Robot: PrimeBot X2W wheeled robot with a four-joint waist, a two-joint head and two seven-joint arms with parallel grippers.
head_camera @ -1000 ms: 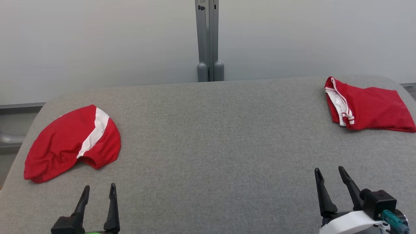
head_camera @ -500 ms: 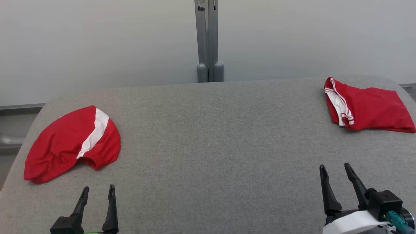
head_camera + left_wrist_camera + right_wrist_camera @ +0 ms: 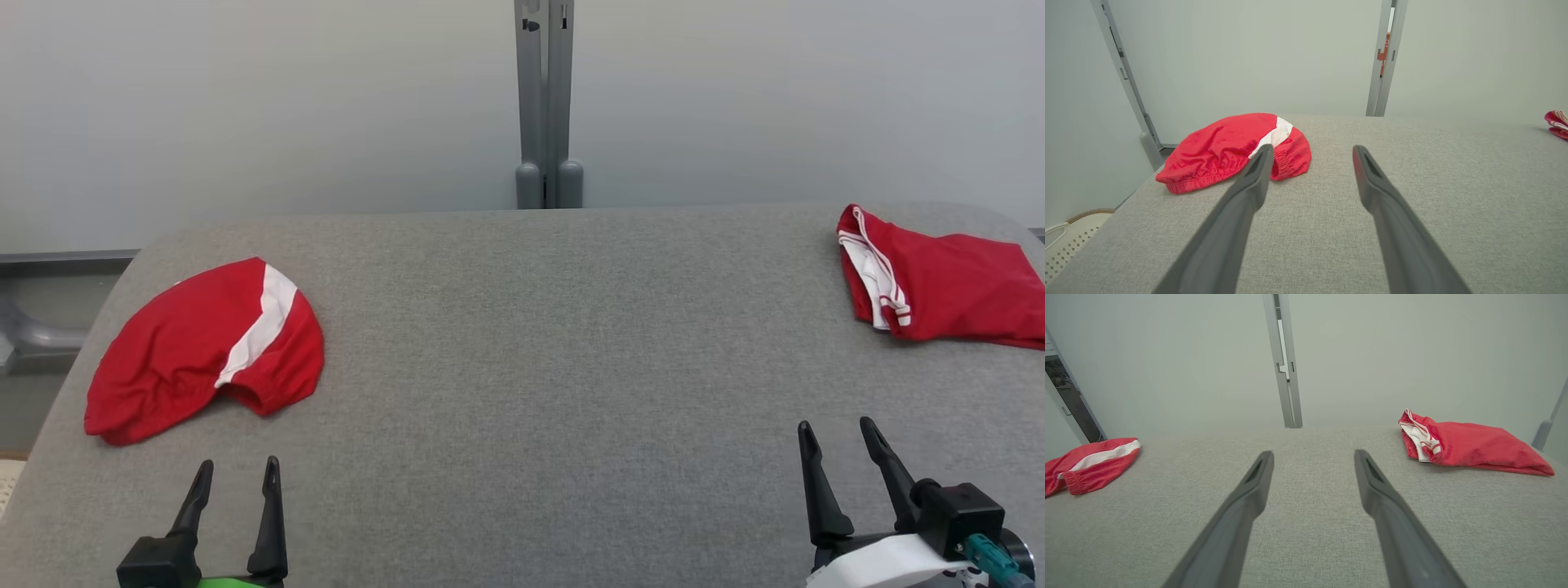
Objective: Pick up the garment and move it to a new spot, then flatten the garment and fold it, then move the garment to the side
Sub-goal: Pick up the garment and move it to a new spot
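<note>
Right now you are looking down on a grey padded counter point(image 3: 522, 384), with a grey upright post point(image 3: 549, 98) rising behind the middle of its far edge. To the left of that post and nearer to you, a striped red garment point(image 3: 188, 351) is lying in a rounded heap. A white band is running across it, and a gathered elastic hem is showing along its near side. To the right of the post, close to the counter's far right corner, a second red garment point(image 3: 955, 282) is lying flatter, folded over, with its white-and-red trim facing the post. Both are resting on the counter, well apart from each other.

Your left gripper point(image 3: 237, 462) is hovering on the post's left, just on the near side of the striped red garment, with its two fingers spread wide and gripping nothing. Your right gripper point(image 3: 835, 423) is hovering on the post's right, nearer to you than the second red garment and apart from it — its fingers are likewise standing wide and empty. Neither gripper is touching cloth.
</note>
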